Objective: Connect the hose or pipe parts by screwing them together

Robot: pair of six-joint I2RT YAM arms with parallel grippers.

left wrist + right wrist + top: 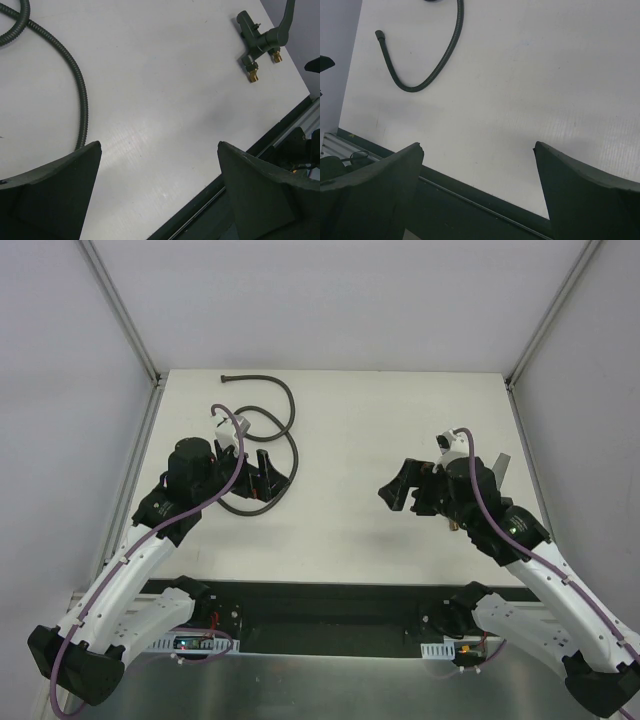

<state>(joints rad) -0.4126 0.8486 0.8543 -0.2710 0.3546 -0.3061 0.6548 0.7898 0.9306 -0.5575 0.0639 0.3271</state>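
— Jaws, L side?
— My left gripper [159,147] stands wide; both fingers [55,195] sit at the lower corners of the wrist view; betw. them nothing, only bare table [165,100].
— And R?
— My right gripper [478,146] is also wide, approx. the same spread; betw. its fingers only table and the dark strip [470,200] at the near edge; it holds nothing.
— Where is the hose?
— The hose [292,405] lies on the far-left part of the table in loose loops; its end nut [227,378] is toward the back-left corner; in the top view the nearer loops lie around and under my left gripper; if a finger touches them, I cannot tell. In the left wrist view it runs down to my left finger and goes out of sight behind it; in the right wrist view one curved piece shows at upper left, well apart from my right jaws.
— The fitting?
— The forked fitting [260,42] lies on the right side of the table, near the edge; two brass ends [254,76] are visible; it is well apart from the hose, not joined. In the top view my right arm [520,540] covers most of it.
— Grippers vs. each other?
— Facing inward over the table, well apart.
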